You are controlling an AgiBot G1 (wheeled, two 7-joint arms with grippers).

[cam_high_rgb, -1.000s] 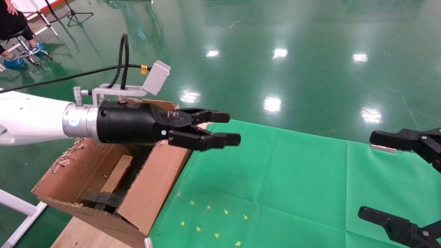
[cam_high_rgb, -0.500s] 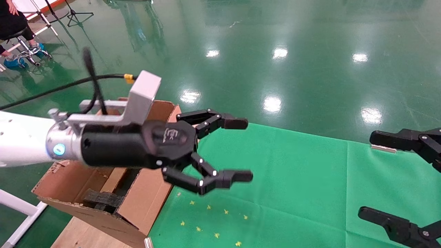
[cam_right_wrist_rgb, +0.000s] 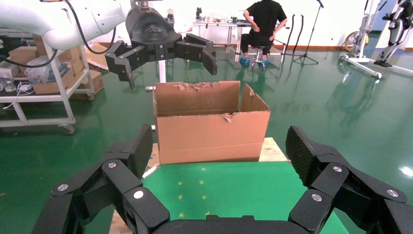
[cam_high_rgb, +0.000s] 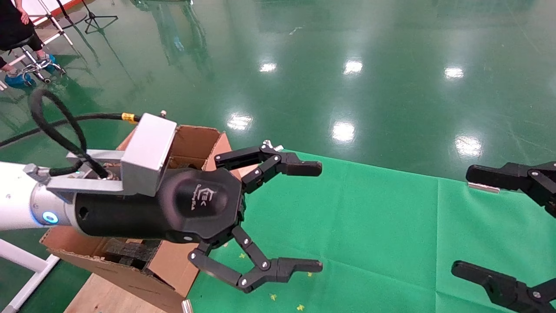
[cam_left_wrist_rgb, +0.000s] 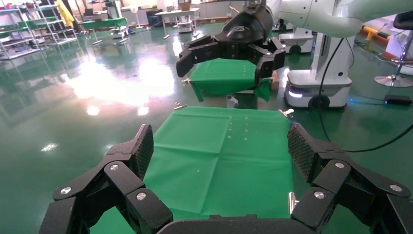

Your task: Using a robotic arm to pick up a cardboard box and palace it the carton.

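The carton (cam_high_rgb: 171,265), large and brown with ragged flaps, stands to the left of the green cloth table (cam_high_rgb: 369,217), with black foam showing inside. My left gripper (cam_high_rgb: 310,216) hangs open and empty over the cloth's left edge, next to the carton's near corner, and its arm covers much of the carton's opening. The cardboard box is in view. At the right edge my right gripper (cam_high_rgb: 473,224) is open and empty. In the left wrist view the left gripper (cam_left_wrist_rgb: 220,146) looks along the bare cloth (cam_left_wrist_rgb: 209,185). From the right wrist view the right gripper (cam_right_wrist_rgb: 220,146) faces the carton (cam_right_wrist_rgb: 209,131).
The carton rests on a wooden board (cam_high_rgb: 104,295) beside a white frame (cam_high_rgb: 21,261). Metal clips (cam_high_rgb: 482,187) hold the cloth at its edges. A person sits on a stool (cam_high_rgb: 17,30) at the far left. Green floor surrounds the table.
My left gripper rolled about its wrist and swung up and nearer, from above the carton to beside its near corner. Its fingers still stand wide apart. The right gripper has not moved.
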